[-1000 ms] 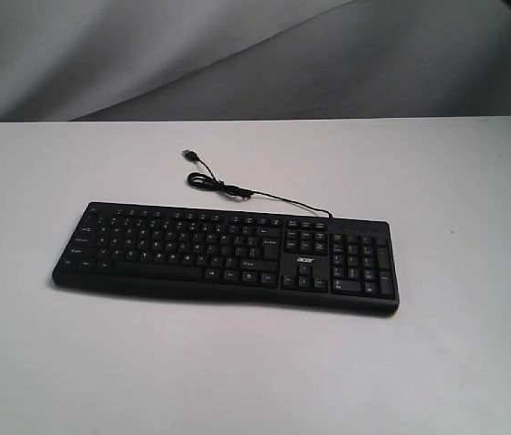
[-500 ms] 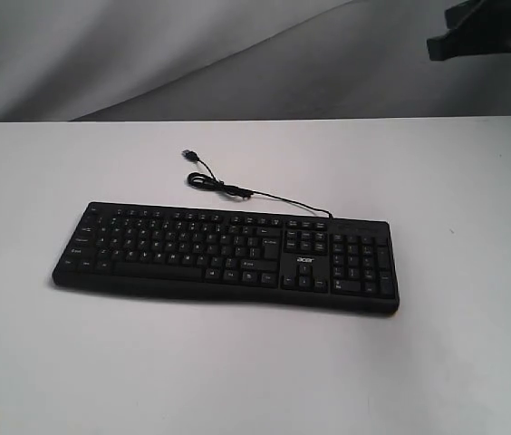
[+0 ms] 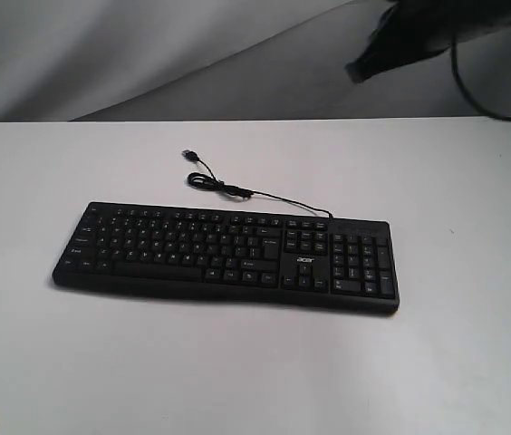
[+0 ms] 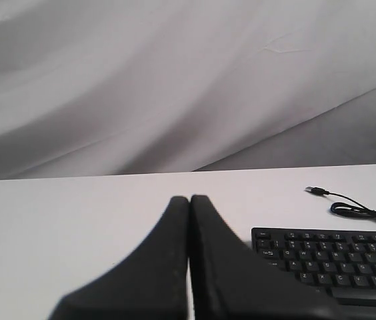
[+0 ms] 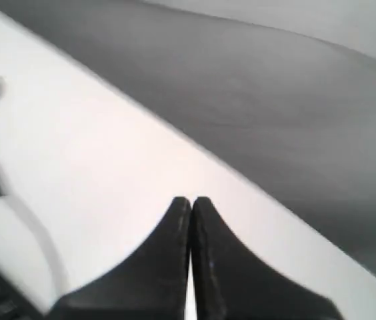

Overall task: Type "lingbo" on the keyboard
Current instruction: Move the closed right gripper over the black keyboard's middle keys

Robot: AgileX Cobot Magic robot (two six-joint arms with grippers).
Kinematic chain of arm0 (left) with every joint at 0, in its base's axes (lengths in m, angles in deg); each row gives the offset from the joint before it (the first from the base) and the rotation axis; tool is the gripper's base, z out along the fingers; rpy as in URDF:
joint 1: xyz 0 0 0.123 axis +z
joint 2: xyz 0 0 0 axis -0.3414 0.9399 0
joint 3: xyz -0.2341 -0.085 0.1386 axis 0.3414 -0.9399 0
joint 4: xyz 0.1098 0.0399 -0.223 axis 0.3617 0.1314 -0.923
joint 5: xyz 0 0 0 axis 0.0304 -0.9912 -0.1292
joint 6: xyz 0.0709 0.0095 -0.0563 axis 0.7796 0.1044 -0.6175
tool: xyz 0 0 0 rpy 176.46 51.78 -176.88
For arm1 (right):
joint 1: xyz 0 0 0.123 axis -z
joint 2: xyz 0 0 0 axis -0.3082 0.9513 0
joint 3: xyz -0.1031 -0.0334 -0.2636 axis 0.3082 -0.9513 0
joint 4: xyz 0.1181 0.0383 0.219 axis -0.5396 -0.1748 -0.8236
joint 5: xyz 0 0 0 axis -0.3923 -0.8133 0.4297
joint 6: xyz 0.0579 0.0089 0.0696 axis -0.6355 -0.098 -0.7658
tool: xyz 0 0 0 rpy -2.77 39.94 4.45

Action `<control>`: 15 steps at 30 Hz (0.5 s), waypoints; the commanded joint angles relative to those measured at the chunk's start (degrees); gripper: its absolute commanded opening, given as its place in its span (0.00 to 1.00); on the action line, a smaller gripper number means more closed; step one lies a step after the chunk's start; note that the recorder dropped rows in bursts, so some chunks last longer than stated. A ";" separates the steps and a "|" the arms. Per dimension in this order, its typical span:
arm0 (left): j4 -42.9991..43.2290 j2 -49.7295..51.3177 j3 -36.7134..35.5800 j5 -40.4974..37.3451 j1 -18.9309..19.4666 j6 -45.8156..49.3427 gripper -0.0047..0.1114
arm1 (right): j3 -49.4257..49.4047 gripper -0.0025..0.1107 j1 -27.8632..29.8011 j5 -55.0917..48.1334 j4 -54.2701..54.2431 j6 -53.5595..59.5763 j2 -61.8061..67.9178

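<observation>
The black keyboard (image 3: 226, 256) lies flat on the white table, numeric keypad to the right, white "acer" logo showing. Its thin USB cable (image 3: 237, 188) curls behind it, plug loose on the table. In the exterior view my right gripper (image 3: 357, 72) comes in at the top right, high above the table and far from the keys. In the right wrist view the right gripper (image 5: 191, 200) is shut on nothing, over bare table. My left gripper (image 4: 190, 199) is shut and empty, with the keyboard's corner (image 4: 321, 257) beside it. The left arm does not show in the exterior view.
The white table (image 3: 101, 362) extends around the keyboard on all sides. A grey draped backdrop (image 3: 147, 54) hangs behind the table's far edge. A black cable of the right arm (image 3: 473, 91) loops at the top right.
My right arm has come into the exterior view from the top right corner and moved left and down. The keyboard and its cable have not moved.
</observation>
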 commanded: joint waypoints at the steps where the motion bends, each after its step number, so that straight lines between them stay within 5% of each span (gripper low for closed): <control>1: 0.01 -0.28 -0.28 0.50 -0.38 -0.12 0.04 | 0.40 0.02 -2.76 -23.48 -46.09 46.25 6.43; 9: 0.01 -0.28 -0.28 0.50 -0.38 -0.12 0.04 | -2.23 0.02 -18.32 -10.36 -45.04 47.54 19.17; 15: 0.01 -0.28 -0.28 0.50 -0.38 -0.12 0.04 | -2.23 0.02 -18.35 -2.02 -44.81 46.04 21.65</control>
